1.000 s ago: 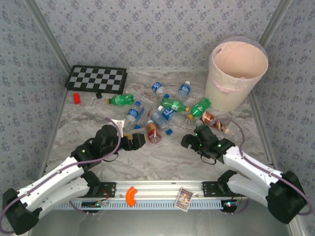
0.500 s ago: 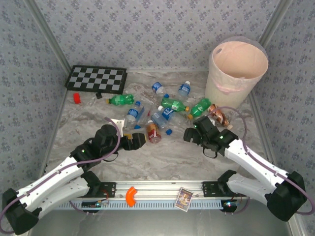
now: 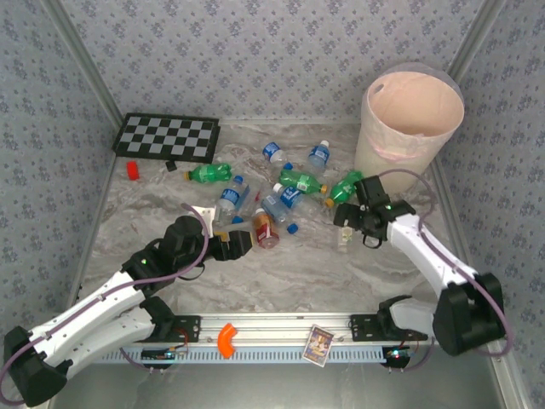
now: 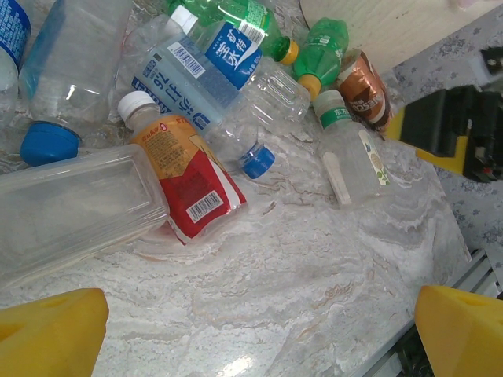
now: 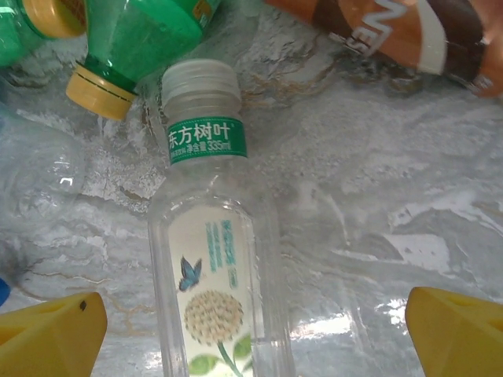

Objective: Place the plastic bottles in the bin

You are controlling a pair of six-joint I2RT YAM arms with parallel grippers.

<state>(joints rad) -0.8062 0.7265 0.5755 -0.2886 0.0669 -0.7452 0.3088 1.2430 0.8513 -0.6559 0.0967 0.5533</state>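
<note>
Several plastic bottles [image 3: 281, 198] lie scattered mid-table, clear, blue-labelled and green. The pale pink bin [image 3: 413, 128] stands at the far right. My right gripper [image 3: 350, 216] is open and hangs over a clear bottle with a white cap and butterfly label [image 5: 216, 267], which lies on the table between its yellow fingertips [image 5: 51, 338]. A green bottle [image 5: 134, 39] and a brown-labelled one [image 5: 385, 31] lie just beyond. My left gripper [image 3: 232, 245] is open over bare marble, and a red-labelled bottle [image 4: 185, 177] and a flat clear box [image 4: 75, 212] lie just ahead of it.
A checkerboard [image 3: 166, 136] and a small red block [image 3: 133, 169] sit at the far left. A blue-capped clear bottle [image 4: 257, 160] lies by the red-labelled bottle. An orange hook [image 3: 226, 339] and a card [image 3: 318, 345] rest on the near rail.
My right arm has swung away from me and to the right, toward the bin, and now covers the brown-labelled bottle in the top view. The left arm has not moved.
</note>
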